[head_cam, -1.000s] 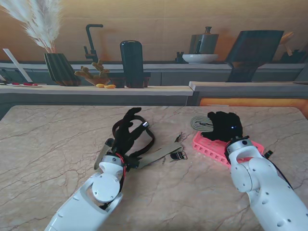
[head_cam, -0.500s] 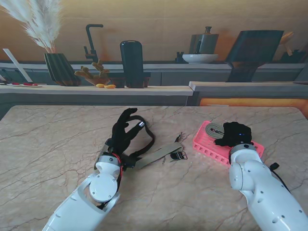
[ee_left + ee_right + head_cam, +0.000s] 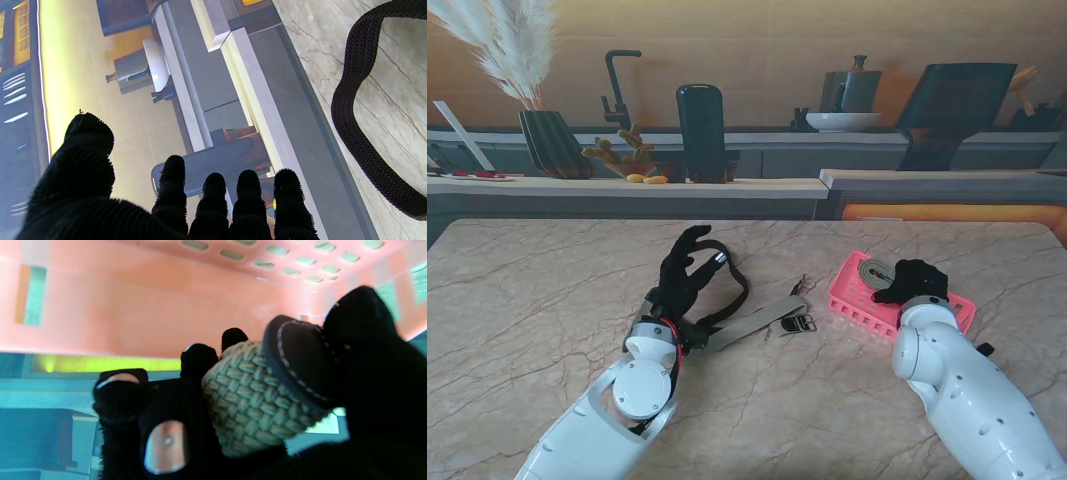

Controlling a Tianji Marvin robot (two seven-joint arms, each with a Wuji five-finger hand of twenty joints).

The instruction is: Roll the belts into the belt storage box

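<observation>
A pink belt storage box [image 3: 857, 310] lies on the table to my right. My right hand [image 3: 914, 281] is over it, shut on a rolled olive woven belt [image 3: 867, 270] that rests inside the box's left end. In the right wrist view the roll [image 3: 253, 400], with a dark leather tip, is pinched between thumb and fingers [image 3: 363, 350] under the pink box wall [image 3: 133, 306]. My left hand [image 3: 682, 275] stands open near the table's middle, fingers [image 3: 213, 200] apart, holding nothing. A black woven belt [image 3: 732, 290] [image 3: 353, 100] loops beside it. An olive belt [image 3: 752, 325] lies flat, its buckle [image 3: 799, 323] toward the box.
The marble table [image 3: 527, 320] ends at a far edge below a counter with a vase, a black cylinder [image 3: 700, 130], a bowl and a kettle. The box sits at an angle to the table's edge.
My right hand has drawn back nearer to me over the box, bringing the olive roll down into its left end. The left hand lowered slightly and now holds still.
</observation>
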